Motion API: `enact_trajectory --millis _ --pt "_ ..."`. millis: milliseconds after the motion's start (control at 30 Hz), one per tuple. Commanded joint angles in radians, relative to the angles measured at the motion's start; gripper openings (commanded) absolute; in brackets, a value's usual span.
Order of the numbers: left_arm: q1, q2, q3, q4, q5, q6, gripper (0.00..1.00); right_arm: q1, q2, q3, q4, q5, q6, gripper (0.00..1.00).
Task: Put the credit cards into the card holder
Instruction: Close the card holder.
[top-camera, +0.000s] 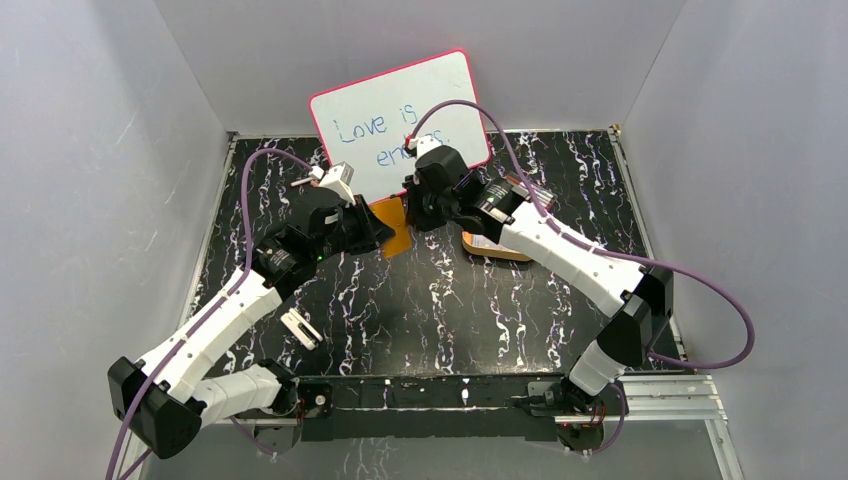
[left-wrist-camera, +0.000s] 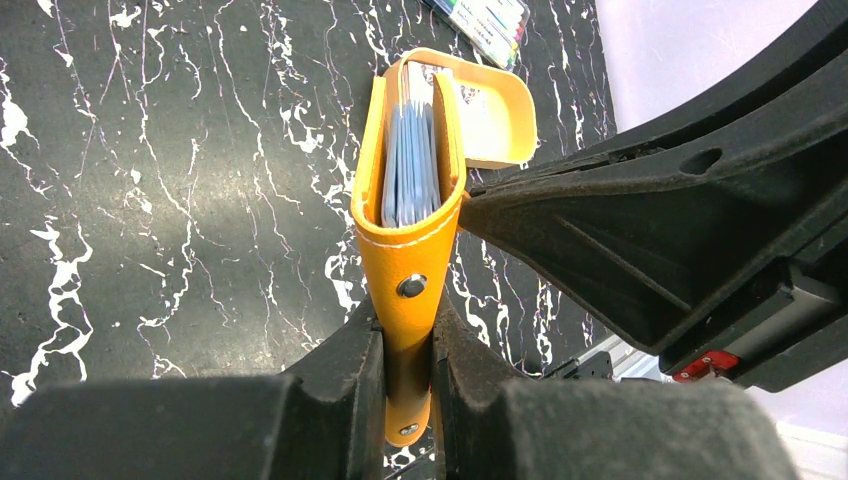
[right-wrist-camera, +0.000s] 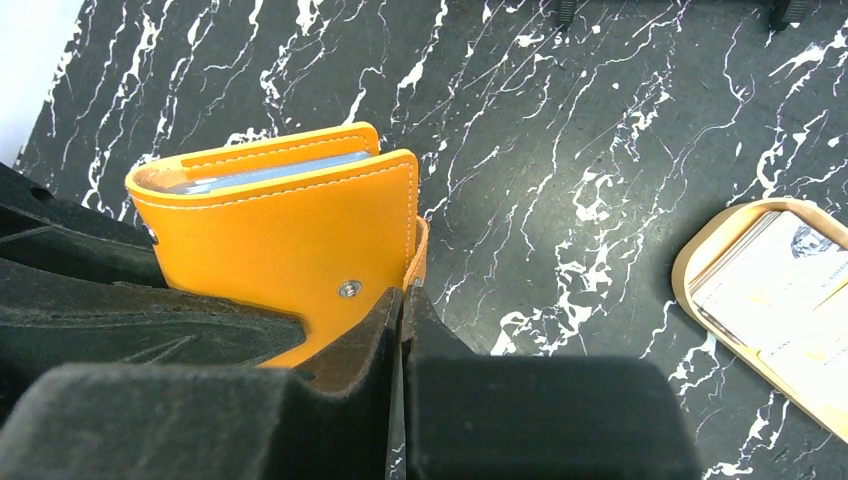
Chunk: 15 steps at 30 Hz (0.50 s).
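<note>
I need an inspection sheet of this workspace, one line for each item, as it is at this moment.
Surface: black tabletop with white marble veins, no spill seen.
Job's things: orange leather-like card holder held between both tools, slightly open, clear sleeves showing; pale credit cards lying in a tan oval tray.
Clutter: pink-rimmed whiteboard with handwriting; marker pack; small white object, not identifiable.
Grippers: left tool shut on the holder's cover; right tool pinches its snap flap.
Cables: purple cables loop along both arms.
Surroundings: plain pale grey walls on three sides.
</note>
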Motion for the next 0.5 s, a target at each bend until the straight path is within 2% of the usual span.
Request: enact_trajectory --millis 0,133,300,467 --pt "-0.005 -0.034 0.045 0.014 -0.002 0.006 0.0 0.003 -0.048 -0.003 0.055 0.016 0.006 0.07" --pt "-0.005 -0.038 0.044 0.015 0.001 0.003 0.0 0.003 -0.049 -0.01 0.055 0.009 0.007 0.03" --pt "-0.005 -0.041 0.047 0.016 0.004 0.001 0.0 0.002 -0.046 -0.011 0.052 0.006 0.013 0.2" --pt "-0.005 -0.045 0.047 0.016 0.005 -0.001 0.0 0.001 -0.044 -0.007 0.051 0.006 0.015 0.24"
